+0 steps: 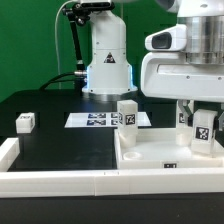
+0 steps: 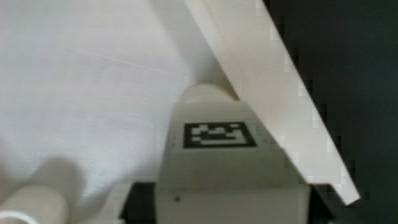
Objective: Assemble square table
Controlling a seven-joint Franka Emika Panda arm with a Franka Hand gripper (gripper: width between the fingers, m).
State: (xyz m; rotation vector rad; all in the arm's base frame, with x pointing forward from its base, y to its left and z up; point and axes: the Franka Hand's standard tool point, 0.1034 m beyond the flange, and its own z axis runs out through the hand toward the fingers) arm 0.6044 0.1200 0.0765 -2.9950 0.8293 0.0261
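While the fingers (image 1: 185,113) clamp a leg (image 1: 203,128) at the panel (image 1: 150,152) corner, leg-fitting is in hand, likely needing alignment and screwing next.

The black table (image 1: 60,145) carries everything here. Toward its back the marker board (image 1: 103,120) lies flat, and the arm's white base (image 1: 105,70) stands behind that. Well apart, at the exterior view's left, a short white tagged leg (image 1: 25,122) sits alone. A long white L-shaped rail (image 1: 60,182) runs along the near edge and turns up the left side. The square panel (image 1: 160,155) lies rimmed side up at the exterior view's right, just behind the rail.
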